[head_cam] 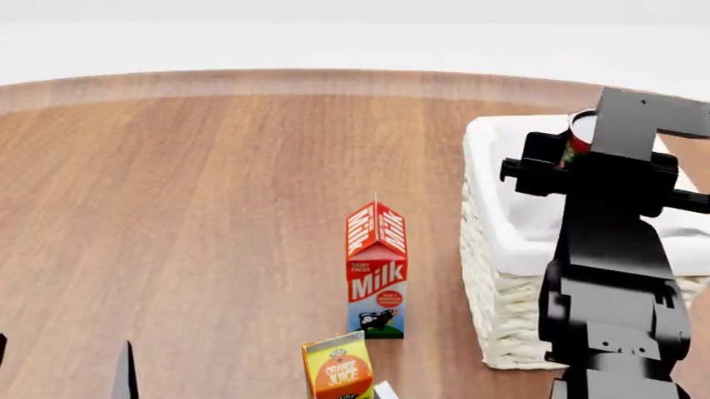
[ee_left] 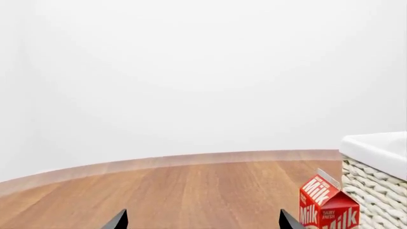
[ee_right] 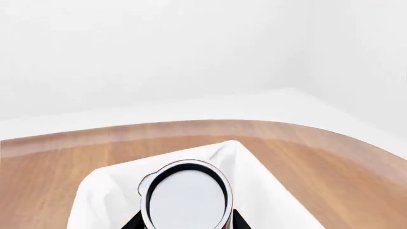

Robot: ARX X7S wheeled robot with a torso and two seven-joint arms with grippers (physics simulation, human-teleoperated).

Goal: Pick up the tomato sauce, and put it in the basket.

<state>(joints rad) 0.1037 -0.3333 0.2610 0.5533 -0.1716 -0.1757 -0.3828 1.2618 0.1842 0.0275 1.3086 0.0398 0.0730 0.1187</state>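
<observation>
Nearest the head camera, the black right arm rises from the near right corner, and its right gripper (head_cam: 577, 145) hangs over the large cream-white woven wicker basket with the white cloth lining (head_cam: 500, 249). In it sits the small cylindrical tomato sauce can with a red label and silver-white top (head_cam: 578, 133), held above the basket's open interior; only a sliver of the can shows past the arm. The right wrist view looks straight onto the can's pale round top (ee_right: 186, 198), with dark fingertips (ee_right: 237, 220) hugging both sides, so the jaws pinch the can. White lining spreads beneath it on all sides.

At the near left edge, the dark tips of the left gripper (ee_left: 202, 220) stand well apart with bare wood between them, spread and holding nothing.

Just left of the basket stands an upright red-and-white milk carton (head_cam: 377, 270), close to the wicker wall but not touching it. Nearer still, an orange-and-green orange juice carton (head_cam: 337, 367) is cut off by the near edge.

The brown wooden tabletop (head_cam: 189, 208) lies open across its whole left and far parts, ending in a curved far edge against a white background. The basket's right side runs out of view.
</observation>
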